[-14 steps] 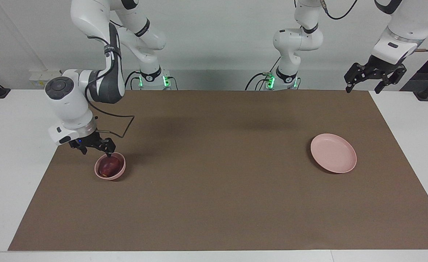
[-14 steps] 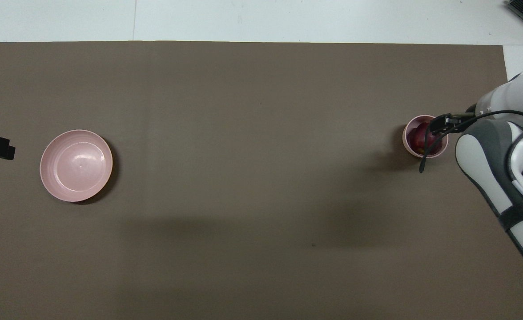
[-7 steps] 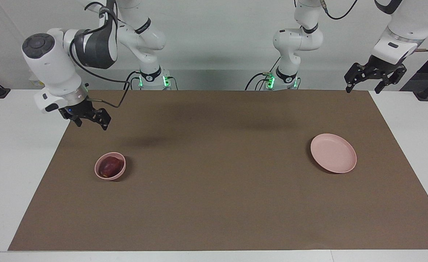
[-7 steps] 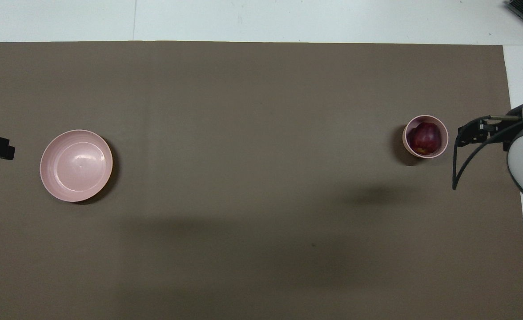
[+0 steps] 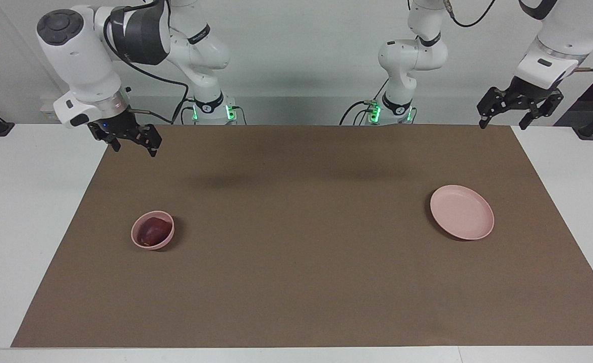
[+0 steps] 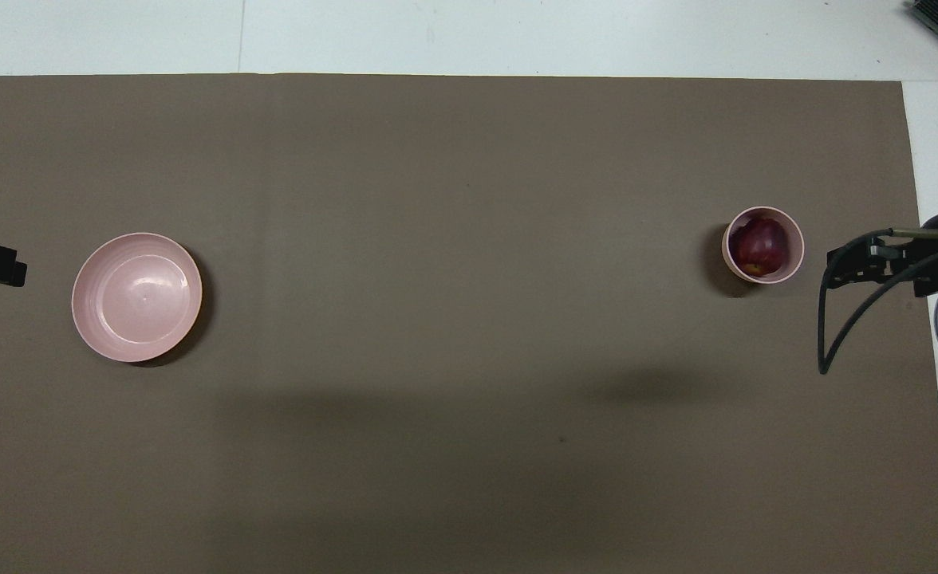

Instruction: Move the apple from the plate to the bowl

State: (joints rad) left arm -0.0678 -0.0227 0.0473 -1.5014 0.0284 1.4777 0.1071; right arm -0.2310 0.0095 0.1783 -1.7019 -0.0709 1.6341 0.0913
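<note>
Sitting inside the bowl [image 5: 153, 230], the apple [image 5: 151, 230] fills most of the hollow, its dark red skin showing above the pink rim in both views. The bowl rests on the brown mat of the table [image 5: 296, 262], toward the right arm's end. Well apart from the bowl, toward the left arm's end, the plate [image 5: 462, 212] lies bare, with nothing on it.

A second ago the right claw [image 5: 131, 138] was down at the bowl, its fingers at the apple. It has since let go and climbed away, and now it hangs high in the air, over the edge of the mat on the robots' side of the bowl. Its fingers are spread apart and hold nothing. The apple did not shift in the bowl as the claw left.

By the middle of the mat's edge at the left arm's end, far from the bowl, the left claw [image 5: 519, 107] waits with its fingers spread, also holding nothing; it has not moved.

By my reading the move is done: apple out of the plate, settled in the bowl, and released. What remains looks like no more than the right arm drawing back to rest.
</note>
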